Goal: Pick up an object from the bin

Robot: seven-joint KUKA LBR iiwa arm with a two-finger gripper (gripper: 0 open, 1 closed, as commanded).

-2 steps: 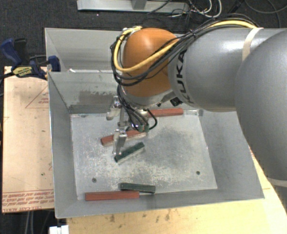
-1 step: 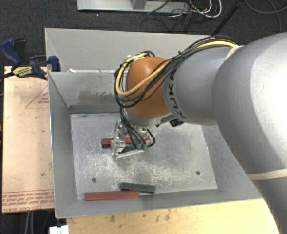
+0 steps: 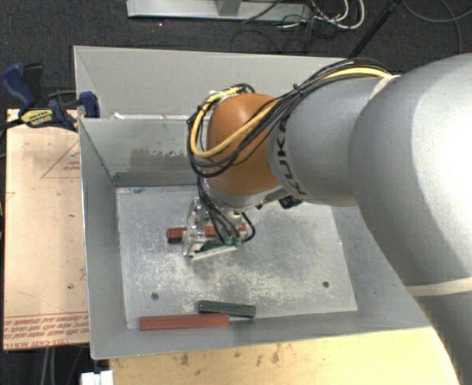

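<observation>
My gripper (image 3: 197, 237) is low over the bin floor, left of the middle. A small red-brown block (image 3: 175, 234) lies right at it, its left end sticking out to the gripper's left; the rest is hidden under the gripper. Near the front wall a dark green bar (image 3: 227, 308) lies flat. A longer red bar (image 3: 184, 322) lies just in front of it, along the front edge.
The arm with its orange wrist cover and cables hangs over the middle and right of the bin, hiding the back of the floor. The bin's floor to the right of the gripper shows bare metal.
</observation>
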